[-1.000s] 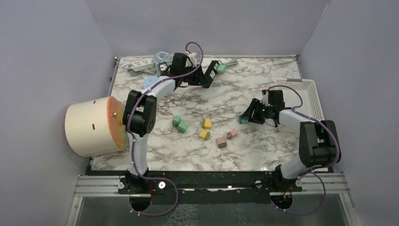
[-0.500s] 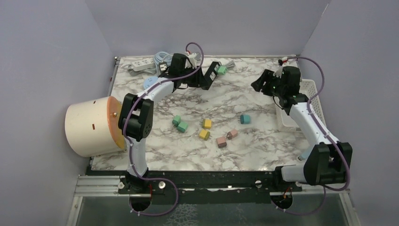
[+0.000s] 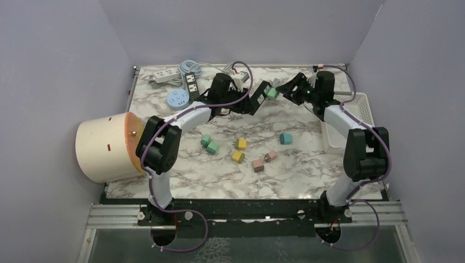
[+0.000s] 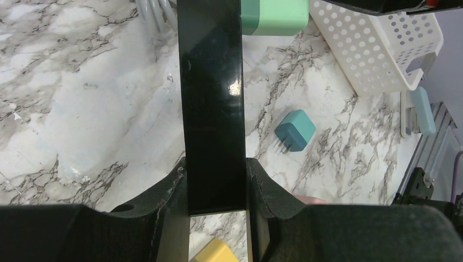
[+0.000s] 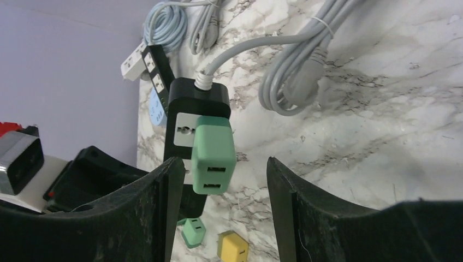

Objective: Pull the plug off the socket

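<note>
Marble worktop (image 3: 307, 170), lilac walls on three sides. My left gripper (image 4: 215, 170) is clamped on the socket (image 4: 210, 93), a black strip held clear of the surface over the far middle of the worktop; both fingers press its long sides. Plug (image 5: 213, 155), green, is seated in the socket's face near the cable end, with two USB ports facing my right wrist camera. My right gripper (image 5: 223, 162) is spread wide, one finger on each side of the plug. The gap is clear on one side and thin on the other; no grip on it. Grey cable (image 5: 306, 65) lies coiled by the far edge. White basket (image 3: 363, 109) sits at the right edge. Teal cube (image 3: 285, 138), yellow cubes (image 3: 240, 144), green cubes (image 3: 209, 144) and pink cubes (image 3: 257, 165) lie loose mid-worktop. White strip (image 3: 164, 75) lies in the far left corner; cream drum (image 3: 104, 148) overhangs the left edge
</note>
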`<action>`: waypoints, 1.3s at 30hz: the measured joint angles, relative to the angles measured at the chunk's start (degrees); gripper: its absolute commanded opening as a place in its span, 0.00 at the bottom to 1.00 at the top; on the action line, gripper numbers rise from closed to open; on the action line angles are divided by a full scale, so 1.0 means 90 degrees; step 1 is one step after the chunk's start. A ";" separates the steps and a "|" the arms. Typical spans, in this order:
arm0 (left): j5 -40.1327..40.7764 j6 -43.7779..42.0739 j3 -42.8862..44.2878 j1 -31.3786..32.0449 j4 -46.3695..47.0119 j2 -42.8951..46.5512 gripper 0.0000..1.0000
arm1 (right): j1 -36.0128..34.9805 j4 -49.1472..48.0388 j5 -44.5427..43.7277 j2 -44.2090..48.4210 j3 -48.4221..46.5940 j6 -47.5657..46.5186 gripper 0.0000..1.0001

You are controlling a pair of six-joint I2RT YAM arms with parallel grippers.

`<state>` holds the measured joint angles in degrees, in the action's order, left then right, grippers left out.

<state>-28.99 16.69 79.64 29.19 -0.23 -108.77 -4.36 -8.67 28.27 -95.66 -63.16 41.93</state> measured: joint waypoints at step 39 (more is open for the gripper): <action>0.0170 0.0214 -0.0066 -0.0214 0.0379 0.0002 0.00 | -0.0675 -0.0435 0.0204 -0.0872 -0.0590 0.0430 0.01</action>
<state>-27.46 18.61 79.05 27.27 3.18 -108.75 -10.44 -12.58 30.11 -103.50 -68.47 45.80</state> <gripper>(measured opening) 0.348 0.348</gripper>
